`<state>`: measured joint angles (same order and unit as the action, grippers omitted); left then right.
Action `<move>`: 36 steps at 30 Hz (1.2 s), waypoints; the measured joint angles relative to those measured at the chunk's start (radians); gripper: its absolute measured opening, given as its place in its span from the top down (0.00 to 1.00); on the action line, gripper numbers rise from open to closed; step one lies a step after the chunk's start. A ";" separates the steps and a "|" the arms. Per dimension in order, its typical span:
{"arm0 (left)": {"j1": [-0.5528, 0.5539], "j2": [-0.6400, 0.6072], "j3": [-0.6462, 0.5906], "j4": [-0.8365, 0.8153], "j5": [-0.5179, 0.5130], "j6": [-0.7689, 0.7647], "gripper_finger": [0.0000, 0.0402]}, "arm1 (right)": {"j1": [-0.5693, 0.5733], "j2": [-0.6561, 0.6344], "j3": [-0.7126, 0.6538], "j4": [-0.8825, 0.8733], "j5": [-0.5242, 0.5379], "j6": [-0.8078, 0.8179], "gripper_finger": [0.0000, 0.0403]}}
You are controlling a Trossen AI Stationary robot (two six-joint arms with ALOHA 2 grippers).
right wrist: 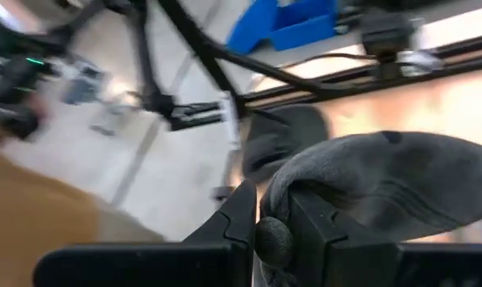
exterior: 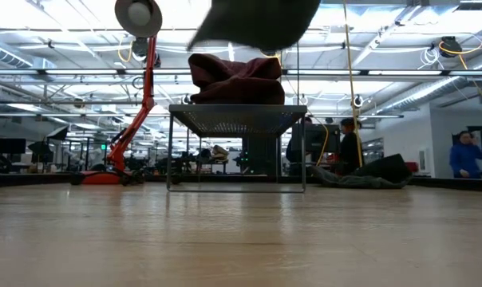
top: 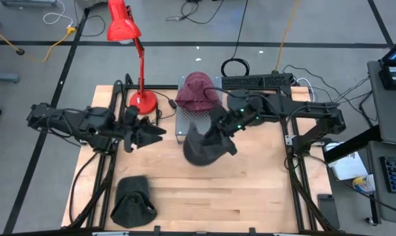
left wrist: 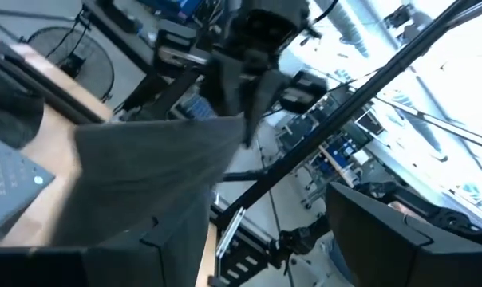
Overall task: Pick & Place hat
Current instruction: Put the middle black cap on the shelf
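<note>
Dark felt fills my right wrist view: my right pincer [right wrist: 261,227] is pinching the grey hat [top: 203,147], held clear of the table [top: 250,190] just in front of the wire rack [top: 185,121]. A maroon hat [top: 198,90] already sits on that rack, so I judge this the carry step; next comes lifting over its edge. My left pincer [top: 160,131] waits spread beside the rack, another dark hat [top: 134,202] lying nearer the front edge, red lamp [top: 122,23] behind
</note>
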<state>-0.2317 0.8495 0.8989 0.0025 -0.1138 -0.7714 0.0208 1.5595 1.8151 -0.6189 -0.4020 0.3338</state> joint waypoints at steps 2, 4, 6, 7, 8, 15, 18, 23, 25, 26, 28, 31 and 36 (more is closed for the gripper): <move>0.000 -0.017 0.000 0.000 -0.001 0.010 0.36 | 0.000 0.032 0.053 -0.041 0.061 -0.051 0.91; 0.000 -0.030 0.000 0.000 -0.002 0.020 0.36 | 0.000 0.059 0.107 -0.118 0.119 -0.105 0.91; 0.000 -0.041 0.000 0.000 -0.002 0.032 0.36 | -0.001 0.086 0.159 -0.169 0.168 -0.160 0.91; 0.000 -0.044 0.000 0.000 -0.002 0.036 0.36 | -0.003 0.098 0.183 -0.187 0.181 -0.189 0.91; 0.000 -0.047 0.000 0.000 -0.002 0.037 0.36 | -0.005 0.107 0.204 -0.205 0.195 -0.216 0.91; 0.000 -0.050 0.000 0.000 0.004 0.056 0.36 | -0.046 0.141 0.261 -0.225 0.249 -0.379 0.91; 0.000 -0.050 0.000 0.000 0.009 0.056 0.36 | -0.080 0.143 0.261 -0.254 0.248 -0.415 0.91; 0.000 -0.050 0.000 0.000 0.009 0.061 0.36 | -0.122 0.164 0.261 -0.250 0.245 -0.546 0.91; 0.000 -0.050 0.000 0.000 0.009 0.061 0.36 | -0.140 0.176 0.260 -0.254 0.240 -0.566 0.91; 0.000 -0.050 0.000 0.000 0.010 0.060 0.36 | -0.150 0.187 0.262 -0.252 0.227 -0.567 0.91; 0.000 -0.050 0.000 0.000 0.011 0.059 0.36 | -0.165 0.194 0.261 -0.283 0.201 -0.567 0.91; 0.000 -0.050 0.000 0.001 0.011 0.059 0.36 | -0.171 0.198 0.259 -0.309 0.191 -0.575 0.91; 0.000 -0.050 0.000 0.001 0.010 0.057 0.36 | -0.173 0.191 0.261 -0.296 0.188 -0.661 0.90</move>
<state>-0.2317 0.7998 0.8989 0.0032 -0.1034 -0.7146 -0.1517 1.7506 2.0762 -0.9149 -0.2139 -0.3272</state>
